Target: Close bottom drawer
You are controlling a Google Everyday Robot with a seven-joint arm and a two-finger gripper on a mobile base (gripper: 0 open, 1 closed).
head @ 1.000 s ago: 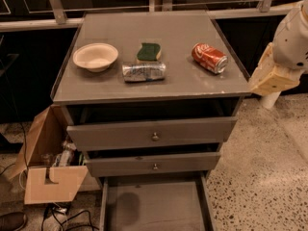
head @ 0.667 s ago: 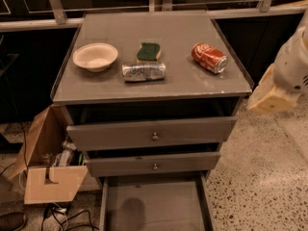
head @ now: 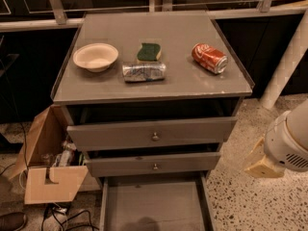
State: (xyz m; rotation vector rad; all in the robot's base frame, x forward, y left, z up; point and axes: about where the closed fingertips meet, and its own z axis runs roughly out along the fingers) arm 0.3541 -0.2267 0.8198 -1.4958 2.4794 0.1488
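Your bottom drawer (head: pixel 154 203) stands pulled well out of the grey cabinet (head: pixel 144 88), just under the middle drawer (head: pixel 154 163). Its flat grey floor and side walls show, but the front panel and knob are out of view below. The gripper (head: pixel 260 163) hangs to the right of the cabinet, about level with the middle drawer and apart from everything; you cannot tell whether it is open or closed. Judge the drawer as stiff, fairly light wood, empty as far as you can see, and likely to slide home under a steady push. You should need no grasp. Press flat against the front panel near its centre, beside the knob, and drive straight in so it does not skew and bind.
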